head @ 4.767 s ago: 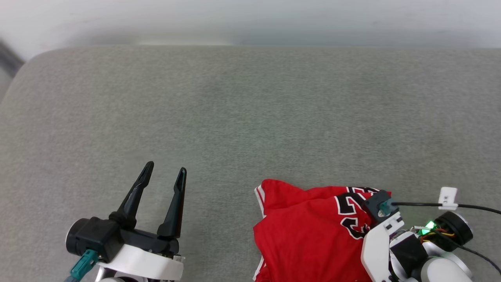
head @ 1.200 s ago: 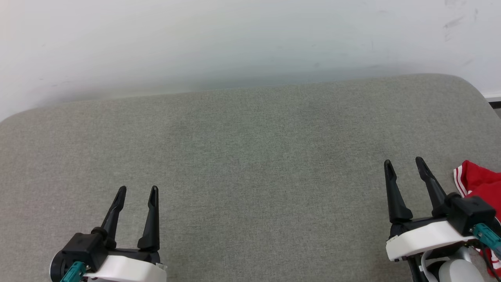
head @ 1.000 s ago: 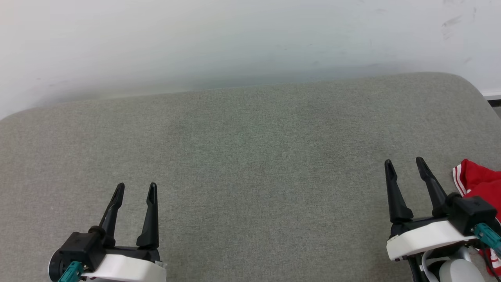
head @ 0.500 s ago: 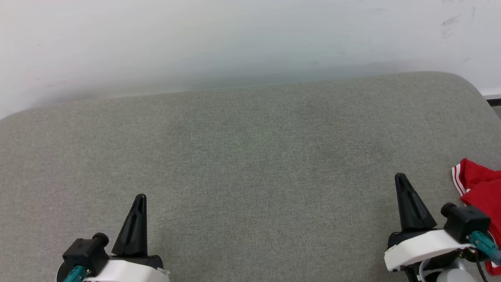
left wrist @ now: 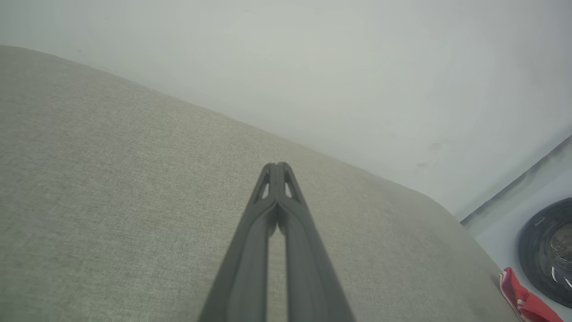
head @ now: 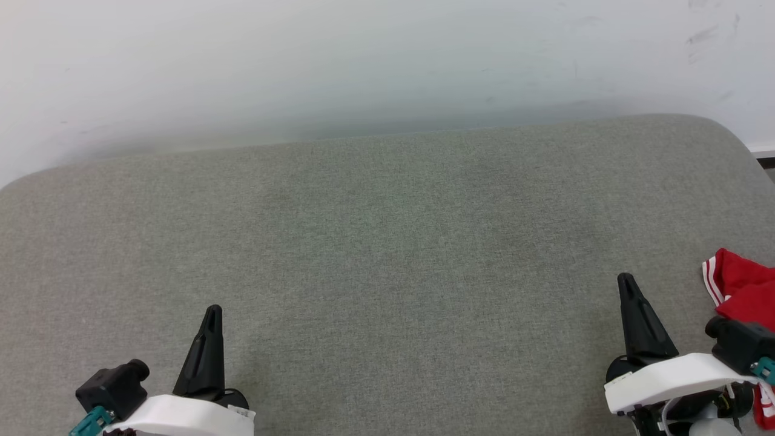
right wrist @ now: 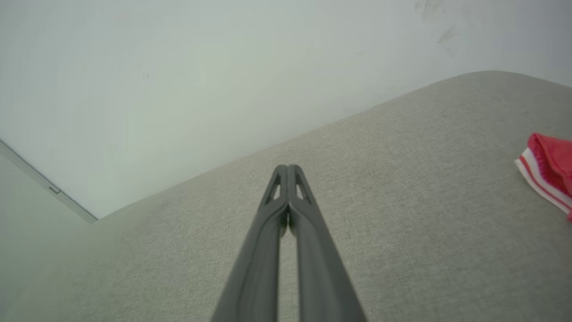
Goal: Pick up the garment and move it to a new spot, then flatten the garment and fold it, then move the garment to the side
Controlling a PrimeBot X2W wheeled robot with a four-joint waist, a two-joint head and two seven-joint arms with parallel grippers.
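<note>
The garment [head: 740, 289], red with red-and-white stripe trim, lies at the far right edge of the grey cushion [head: 387, 242], partly cut off by the head view's border. A small piece of the garment [right wrist: 549, 172] appears at the right of the right wrist view, and the garment [left wrist: 523, 299] also peeks in low at the right of the left wrist view. My right gripper [head: 626, 283] is shut and empty, just left of the garment and apart from it. My left gripper [head: 212, 315] is shut and empty at the lower left, far from the garment.
A pale wall [head: 387, 60] rises behind the cushion. The cushion's rounded right corner [head: 720, 130] drops off beside the garment. A dark round object [left wrist: 547, 250] sits on the floor past that corner in the left wrist view.
Both grippers have shut, each pair of fingers coming together with nothing between them. My left arm has drawn back slightly toward the bottom of the head view, and my right arm has risen. The garment has moved to the right.
</note>
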